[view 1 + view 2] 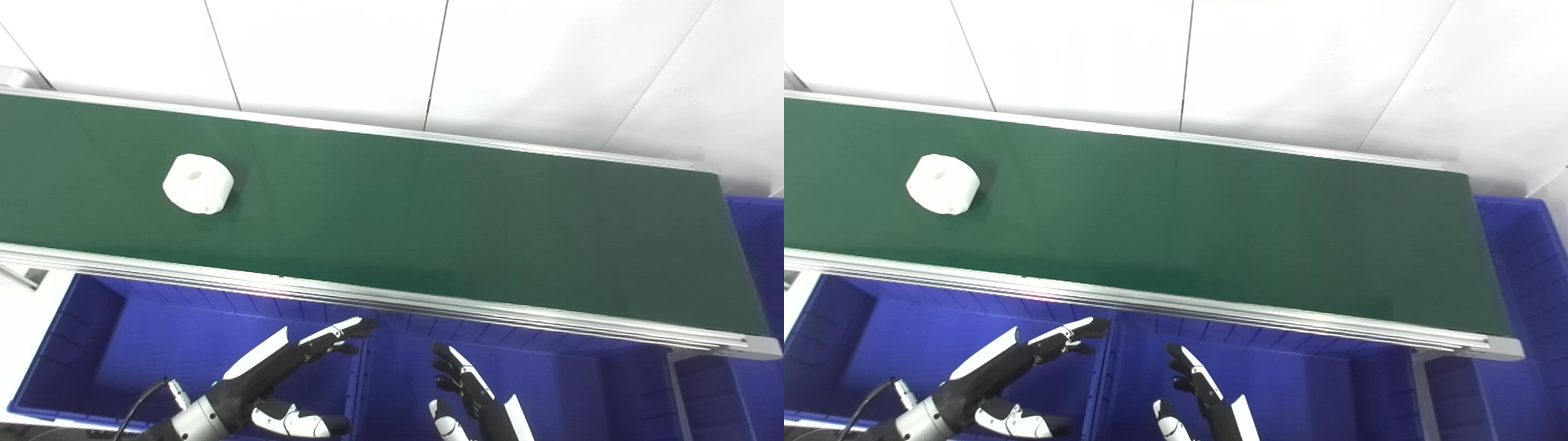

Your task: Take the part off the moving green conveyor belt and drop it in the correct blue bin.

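Observation:
A white ring-shaped part (198, 183) with a small centre hole lies on the green conveyor belt (429, 214) at the left. Both hands are low in front of the belt, above the blue bins. My left hand (275, 380) is open, fingers stretched toward the belt's near rail, over the left blue bin (141, 349). My right hand (465, 392) is open, fingers pointing up, over the middle blue bin (569, 392). Both hold nothing and are well clear of the part.
The belt's aluminium near rail (392, 300) runs between the hands and the belt. A third blue bin (759, 245) stands past the belt's right end. A white panelled wall (392, 55) rises behind the belt.

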You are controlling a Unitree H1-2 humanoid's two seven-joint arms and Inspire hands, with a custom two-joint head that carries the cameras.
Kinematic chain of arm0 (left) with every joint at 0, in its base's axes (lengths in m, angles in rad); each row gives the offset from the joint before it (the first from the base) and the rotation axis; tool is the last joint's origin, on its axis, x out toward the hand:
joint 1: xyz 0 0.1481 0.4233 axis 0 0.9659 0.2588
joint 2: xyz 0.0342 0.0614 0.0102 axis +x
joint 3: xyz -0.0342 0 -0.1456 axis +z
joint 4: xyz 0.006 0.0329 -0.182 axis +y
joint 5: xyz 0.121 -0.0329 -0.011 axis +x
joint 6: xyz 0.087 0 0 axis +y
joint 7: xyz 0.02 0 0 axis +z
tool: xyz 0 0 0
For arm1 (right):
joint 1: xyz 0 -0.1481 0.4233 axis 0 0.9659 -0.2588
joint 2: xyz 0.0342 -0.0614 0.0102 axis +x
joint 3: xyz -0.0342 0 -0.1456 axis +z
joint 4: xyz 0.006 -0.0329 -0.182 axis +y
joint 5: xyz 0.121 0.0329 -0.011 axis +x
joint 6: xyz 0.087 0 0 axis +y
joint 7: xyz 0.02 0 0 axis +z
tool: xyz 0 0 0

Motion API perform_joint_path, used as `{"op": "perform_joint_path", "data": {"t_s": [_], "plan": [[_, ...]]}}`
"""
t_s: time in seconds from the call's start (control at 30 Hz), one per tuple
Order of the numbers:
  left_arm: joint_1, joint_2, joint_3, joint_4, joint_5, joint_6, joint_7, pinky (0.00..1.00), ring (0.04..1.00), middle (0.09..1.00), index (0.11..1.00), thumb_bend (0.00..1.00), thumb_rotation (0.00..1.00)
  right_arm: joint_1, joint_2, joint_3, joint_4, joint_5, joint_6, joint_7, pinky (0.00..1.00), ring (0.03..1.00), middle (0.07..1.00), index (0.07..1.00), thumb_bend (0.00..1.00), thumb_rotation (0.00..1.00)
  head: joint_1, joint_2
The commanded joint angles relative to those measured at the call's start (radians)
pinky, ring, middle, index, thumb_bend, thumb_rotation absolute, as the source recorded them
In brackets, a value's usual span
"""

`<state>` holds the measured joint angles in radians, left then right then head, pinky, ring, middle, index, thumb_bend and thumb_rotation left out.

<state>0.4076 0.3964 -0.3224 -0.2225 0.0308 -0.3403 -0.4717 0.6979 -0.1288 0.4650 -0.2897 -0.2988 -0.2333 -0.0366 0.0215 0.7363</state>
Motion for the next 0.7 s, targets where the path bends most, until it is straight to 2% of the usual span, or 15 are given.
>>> {"op": "perform_joint_path", "data": {"t_s": [0.0,0.17,0.3,0.4,0.5,0.53,0.63,0.67], "plan": [[-0.006,0.0,0.007,-0.042,-0.012,-0.036,0.013,0.83,0.925,0.963,0.934,0.44,0.48,0.015,-0.003,0.012,-0.011,-0.01,-0.063,0.013,0.83,0.892,0.916,0.899,0.27,0.78,-0.001,0.001],[-0.037,0.001,0.03,-0.107,-0.034,-0.044,0.023,0.81,0.91,0.947,0.912,0.46,0.46,0.015,0.001,0.011,-0.011,-0.018,-0.06,0.008,0.82,0.885,0.913,0.895,0.29,0.79,-0.006,0.002],[-0.122,0.009,0.081,-0.229,-0.028,-0.015,0.037,0.81,0.892,0.927,0.894,0.46,0.47,0.01,0.008,0.012,-0.005,-0.013,-0.061,0.008,0.81,0.883,0.916,0.896,0.3,0.79,-0.01,0.003],[-0.191,0.0,0.12,-0.26,0.014,-0.026,0.056,0.8,0.872,0.904,0.884,0.47,0.52,0.006,0.01,0.011,-0.004,-0.01,-0.058,0.009,0.82,0.886,0.92,0.9,0.31,0.79,-0.013,0.002],[-0.293,-0.013,0.173,-0.285,0.077,-0.017,0.084,0.79,0.867,0.899,0.882,0.47,0.5,0.0,0.009,0.011,0.004,-0.007,-0.064,0.01,0.82,0.889,0.923,0.902,0.3,0.79,-0.009,0.0],[-0.32,-0.017,0.186,-0.291,0.089,-0.01,0.091,0.78,0.859,0.893,0.878,0.48,0.44,-0.001,0.009,0.011,0.007,-0.006,-0.067,0.009,0.82,0.889,0.923,0.902,0.31,0.79,-0.009,0.0],[-0.412,-0.025,0.226,-0.303,0.138,0.017,0.105,0.78,0.856,0.891,0.879,0.49,0.4,-0.006,0.013,0.011,0.016,-0.003,-0.074,0.008,0.83,0.888,0.921,0.901,0.31,0.79,-0.015,0.001],[-0.439,-0.024,0.237,-0.305,0.162,0.024,0.106,0.81,0.872,0.901,0.885,0.51,0.36,-0.008,0.013,0.011,0.018,-0.004,-0.075,0.007,0.83,0.892,0.922,0.903,0.31,0.79,-0.015,0.001]]}}
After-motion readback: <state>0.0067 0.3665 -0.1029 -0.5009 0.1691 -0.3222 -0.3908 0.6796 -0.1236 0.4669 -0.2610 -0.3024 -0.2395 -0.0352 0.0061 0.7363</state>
